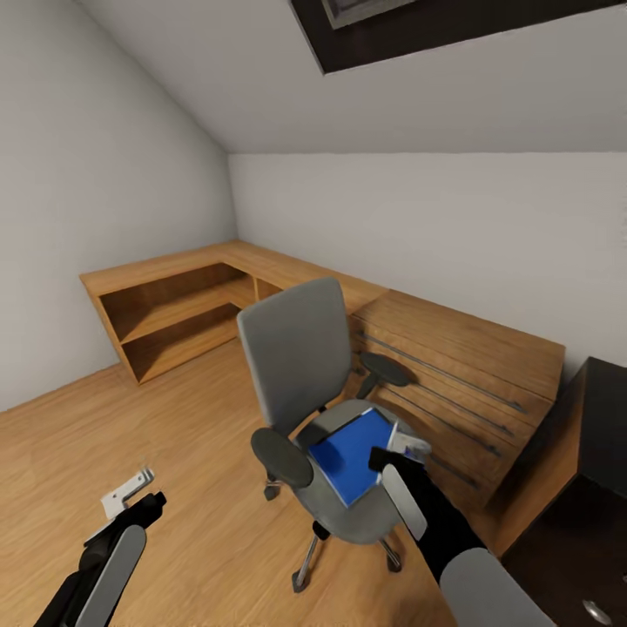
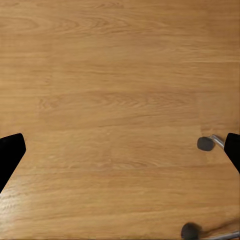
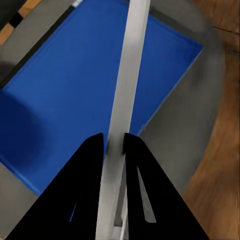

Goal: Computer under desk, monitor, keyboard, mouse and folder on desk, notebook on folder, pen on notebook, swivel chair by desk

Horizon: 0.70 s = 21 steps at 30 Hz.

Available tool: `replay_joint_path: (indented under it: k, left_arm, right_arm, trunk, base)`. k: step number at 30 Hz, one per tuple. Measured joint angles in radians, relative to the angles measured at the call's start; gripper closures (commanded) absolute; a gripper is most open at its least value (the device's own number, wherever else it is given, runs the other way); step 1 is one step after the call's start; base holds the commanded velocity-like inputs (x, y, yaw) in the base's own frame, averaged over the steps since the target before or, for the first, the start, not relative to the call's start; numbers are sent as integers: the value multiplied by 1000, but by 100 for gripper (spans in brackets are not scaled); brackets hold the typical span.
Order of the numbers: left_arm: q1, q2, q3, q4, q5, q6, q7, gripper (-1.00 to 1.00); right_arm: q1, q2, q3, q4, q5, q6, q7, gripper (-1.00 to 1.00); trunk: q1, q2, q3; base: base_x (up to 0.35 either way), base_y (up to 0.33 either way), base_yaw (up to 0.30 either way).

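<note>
Notebook [image 3: 122, 100] is pinched edge-on between your right gripper [image 3: 115, 140] fingers: in the right wrist view you see it as a thin grey-white strip running straight out from the two dark fingers, which are clamped against its faces. Directly beyond and beneath that claw lies the folder [image 1: 351, 453], flat and bright blue on the grey seat of the swivel chair [image 1: 300, 366]; the notebook is lifted above it, and whether its far edge touches the blue cover you cannot tell. In the head view your right gripper [image 1: 402, 453] sits over the seat's outer edge, with the chair's tall back beyond it, one dark armrest [image 1: 281, 457] to the inner side of the claw across the folder and the other armrest [image 1: 386, 369] farther off past the seat. Behind the chair stands light-wood low shelving [image 1: 174, 305] along the wall and a slatted wooden unit [image 1: 461, 374]; a glossy black desk [image 1: 601, 418] corner lies to the outer side of your right arm. Your left gripper [image 1: 131, 496] hangs well apart from the chair over bare wood floor [image 2: 120, 100], its fingers spread wide and holding nothing, with two chair castors [image 2: 205, 144] near one fingertip.
</note>
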Motion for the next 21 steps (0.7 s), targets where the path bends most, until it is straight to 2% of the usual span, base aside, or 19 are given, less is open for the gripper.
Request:
replay_joint_path:
  k: [1, 5, 8, 21]
  left_arm:
    - [0, 0, -2, 2, 0, 0, 0, -100]
    - [0, 0, -8, 7, -1, 0, -1, -100]
    - [0, 0, -9, 8, -1, 0, -1, -100]
    - [0, 0, -17, 8, -3, -1, -1, -100]
  right_arm:
    - [13, -4, 0, -28, -1, 0, -9, 100]
    - [128, -26, 2, -276, -4, 3, -101, 100]
    - [193, -28, 3, -432, -8, 33, -166, 100]
    - [201, -28, 5, -450, -9, 41, -174, 100]
  trunk:
    - [-4, 7, 3]
    - [-19, 35, 16]
    - [-31, 56, 25]
    - [-80, 147, 66]
  base:
    - [-34, 0, 0]
    - [-12, 0, 0]
    - [-135, 0, 0]
    - [-331, 0, 0]
